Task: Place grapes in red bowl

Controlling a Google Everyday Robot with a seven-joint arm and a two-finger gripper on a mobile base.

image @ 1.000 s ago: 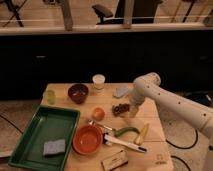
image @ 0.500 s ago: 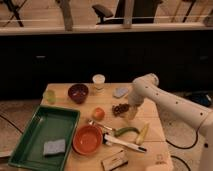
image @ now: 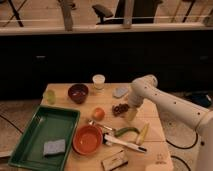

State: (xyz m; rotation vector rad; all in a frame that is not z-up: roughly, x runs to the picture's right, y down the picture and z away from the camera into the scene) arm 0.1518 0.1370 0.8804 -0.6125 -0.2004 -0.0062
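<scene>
A small bunch of dark grapes point(image: 119, 108) lies on the wooden table point(image: 150, 150), right of the round orange fruit point(image: 98, 113). The white arm comes in from the right and bends down over them. My gripper point(image: 130, 114) hangs at its end, low over the table and just right of the grapes, open with nothing seen in it. The red bowl point(image: 87, 139) stands empty near the table's front, left of and nearer than the grapes.
A green tray point(image: 30, 135) with a blue-grey sponge point(image: 54, 147) fills the left. A dark maroon bowl point(image: 78, 92), white cup point(image: 99, 81) and small green cup point(image: 50, 96) stand at the back. A green and a yellow item point(image: 132, 132), a white tool point(image: 125, 144) and a packet point(image: 114, 161) lie in front.
The arm has shifted slightly left and lower, bringing the gripper closer to the grapes. Nothing on the table has moved.
</scene>
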